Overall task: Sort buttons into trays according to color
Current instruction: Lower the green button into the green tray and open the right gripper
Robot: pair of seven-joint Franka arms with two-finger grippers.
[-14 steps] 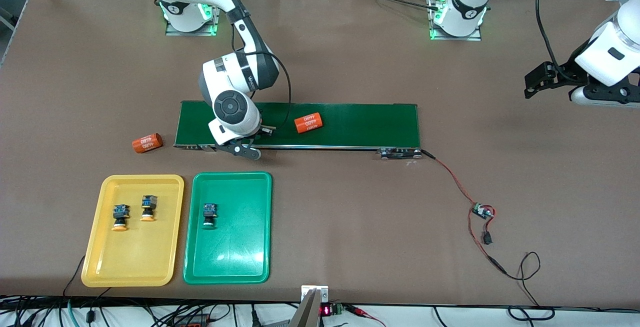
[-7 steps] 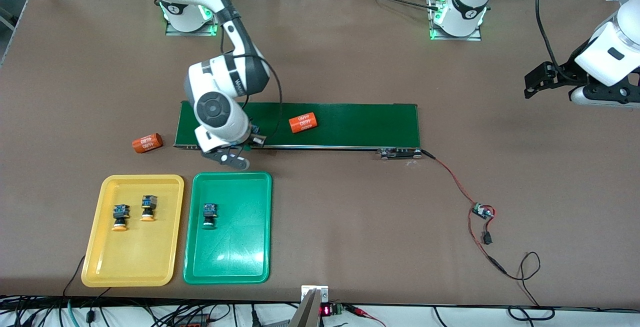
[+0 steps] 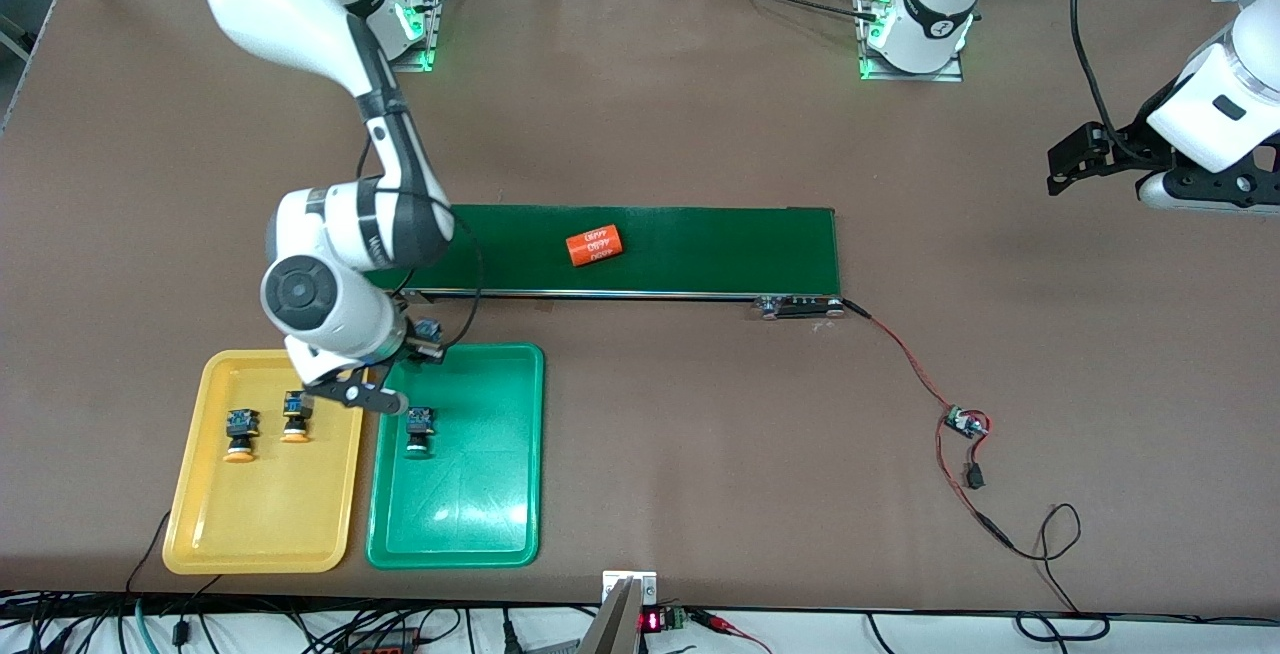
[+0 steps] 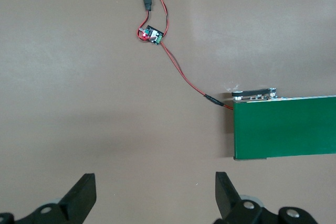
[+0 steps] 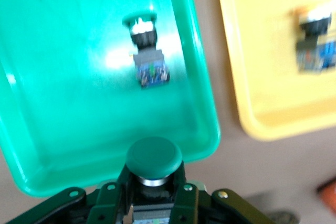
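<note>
Right gripper (image 5: 152,203) clamped on green-capped button (image 5: 154,157), cap pointing ahead toward green tray (image 5: 31,145) just below. Left gripper (image 4: 152,198) wide, empty, waiting well apart.

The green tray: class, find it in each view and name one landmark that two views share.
Front view: green tray, beside the yellow tray, nearer the camera than the belt.
Left wrist view: not in it.
Right wrist view: green tray, under the carried button.
Shared landmark: the green-capped button lying in it.
</note>
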